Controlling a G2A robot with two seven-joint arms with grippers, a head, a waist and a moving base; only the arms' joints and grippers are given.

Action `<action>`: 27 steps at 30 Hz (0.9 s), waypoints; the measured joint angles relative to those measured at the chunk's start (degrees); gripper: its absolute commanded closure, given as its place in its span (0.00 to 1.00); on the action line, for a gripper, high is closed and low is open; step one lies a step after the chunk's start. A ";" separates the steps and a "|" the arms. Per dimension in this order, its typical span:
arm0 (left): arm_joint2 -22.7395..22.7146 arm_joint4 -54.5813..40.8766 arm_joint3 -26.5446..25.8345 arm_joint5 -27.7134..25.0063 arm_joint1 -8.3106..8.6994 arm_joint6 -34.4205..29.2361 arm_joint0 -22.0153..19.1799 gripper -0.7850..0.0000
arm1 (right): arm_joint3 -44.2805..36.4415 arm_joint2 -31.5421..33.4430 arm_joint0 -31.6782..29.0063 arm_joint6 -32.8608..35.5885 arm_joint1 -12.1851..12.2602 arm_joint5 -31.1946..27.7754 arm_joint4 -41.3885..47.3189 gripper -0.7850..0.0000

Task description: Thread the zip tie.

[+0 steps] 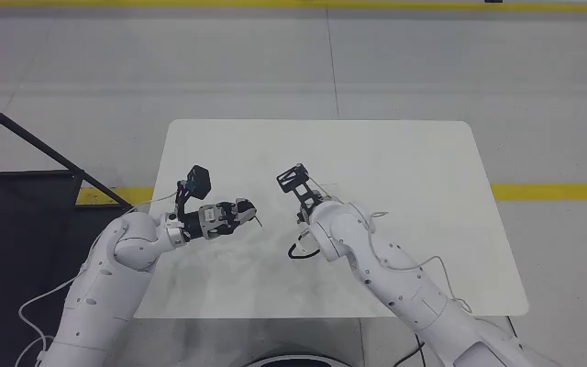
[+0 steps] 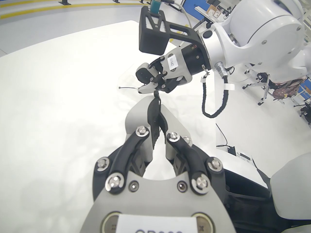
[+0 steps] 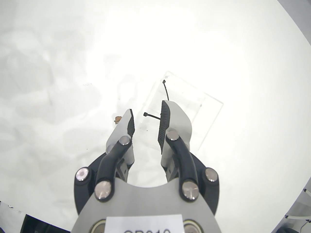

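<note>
zip tie (image 2: 157,95): thin, black, short end poking out past the fingertips.
left gripper (image 2: 155,104): clamped on the zip tie.
right gripper (image 3: 147,106): fingers apart, empty; clear tray (image 3: 194,98) beyond its tips.

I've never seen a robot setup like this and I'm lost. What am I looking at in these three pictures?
This is a two-armed robot working at a white table. The top view looks down from a camera above its arms. The other two pictures come from a camera on each wrist, so each shows its own gripper up close. The left gripper is shut on a black zip tie. The right gripper is open and hangs above a clear plastic tray on the table, with two more zip ties.
</note>
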 measured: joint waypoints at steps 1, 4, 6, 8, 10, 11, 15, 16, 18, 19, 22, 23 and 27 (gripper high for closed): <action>0.00 0.00 0.00 0.00 0.00 0.00 0.00 1.00 | 0.15 0.09 -0.02 0.03 -0.10 -0.14 0.00 0.70; 0.00 0.00 0.00 0.00 0.00 0.00 0.00 1.00 | 0.68 0.39 -0.02 0.12 -0.44 -0.69 0.09 0.72; 0.00 0.00 0.00 0.00 0.00 0.00 0.00 1.00 | 1.00 0.70 -0.03 0.07 -0.66 -1.11 0.31 0.76; 0.00 0.00 0.00 0.00 0.00 0.00 0.00 1.00 | 1.31 0.96 -0.04 -0.05 -0.83 -1.52 0.36 0.78; 0.00 0.00 0.00 0.00 0.00 0.00 0.00 1.00 | 1.66 1.25 -0.07 -0.16 -1.01 -1.93 0.35 0.80; 0.00 0.00 0.00 0.00 0.00 0.00 0.00 1.00 | 1.80 1.38 -0.09 -0.17 -1.10 -2.09 0.35 0.81; 0.00 0.00 0.00 0.00 0.00 0.00 0.00 1.00 | 2.34 2.00 -0.21 -0.30 -1.43 -2.63 0.25 0.87; 0.00 0.00 0.00 0.00 0.00 0.00 0.00 1.00 | 2.44 2.13 -0.23 -0.30 -1.49 -2.76 0.23 0.91; 0.00 0.00 0.00 0.00 0.00 0.00 0.00 1.00 | 2.59 2.45 -0.33 -0.35 -1.65 -2.99 0.17 0.98; 0.00 0.00 0.00 0.00 0.00 0.00 0.00 1.00 | 2.63 2.57 -0.38 -0.36 -1.71 -3.12 0.13 1.00; 0.00 0.00 0.00 0.00 0.00 0.00 0.00 1.00 | 2.40 3.04 -0.66 -0.44 -1.86 -3.44 -0.18 1.00; 0.00 0.00 0.00 0.00 0.00 0.00 0.00 1.00 | 2.22 3.16 -0.81 -0.45 -1.89 -3.50 -0.34 1.00; 0.00 0.00 0.00 0.00 0.00 0.00 0.00 1.00 | 0.97 3.89 -1.78 -0.58 -1.94 -3.59 -1.51 1.00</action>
